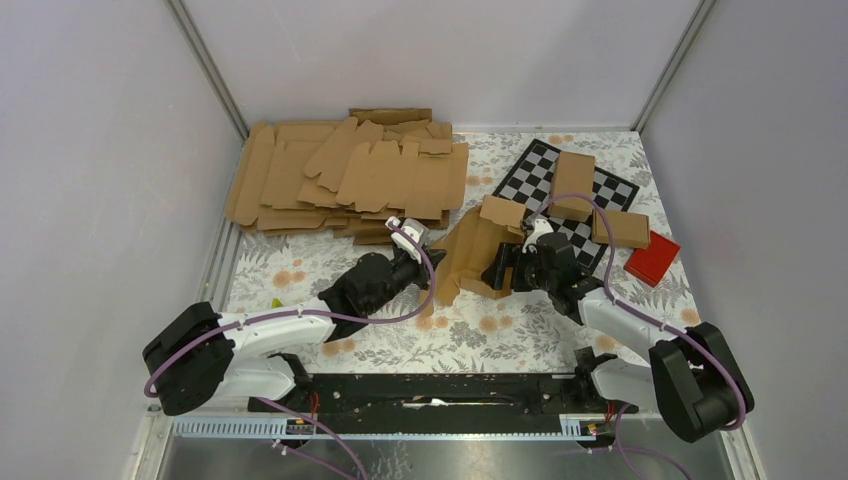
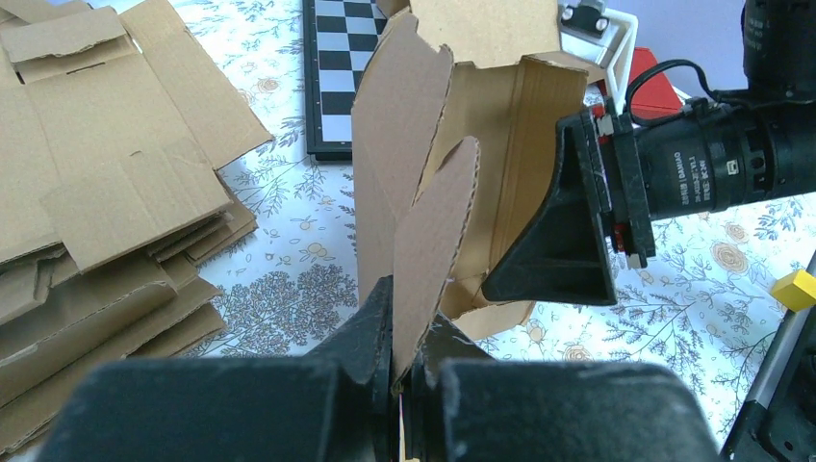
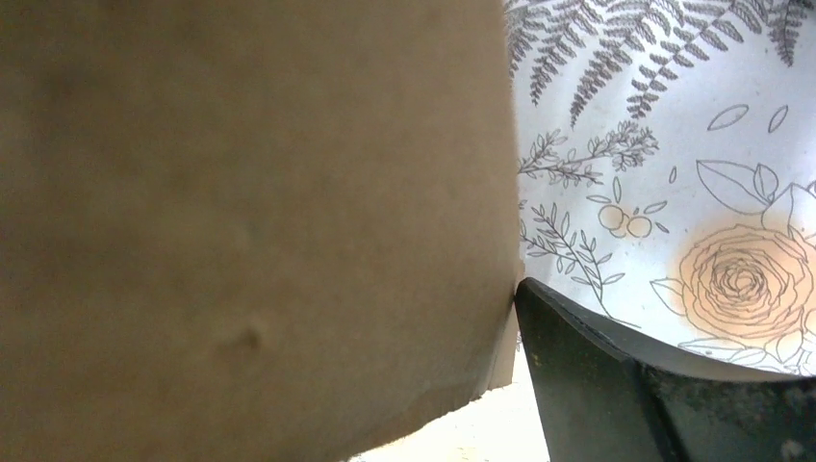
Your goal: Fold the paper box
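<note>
The left gripper (image 2: 408, 348) had its jaws clamped on a flap of the paper box (image 2: 399, 135), probably steadying it upright for the right gripper (image 1: 504, 268) at its wall. Those jaws were closed.

Blurred brown cardboard of the paper box (image 3: 250, 221) filled the left side, its edge touching a black claw finger (image 3: 597, 385); the floral worktop (image 3: 674, 144) lay beyond.

The paper box (image 1: 468, 255) stands mid-table (image 1: 480, 335), the left gripper (image 1: 418, 245) at its left and the right gripper (image 1: 505, 268) at its right. Flat blanks (image 1: 350, 175) lie stacked behind-left. Behind-right, a checkerboard (image 1: 530, 170) bears two cartons (image 1: 572, 185), with a small block (image 1: 652, 258) just right of it.
</note>
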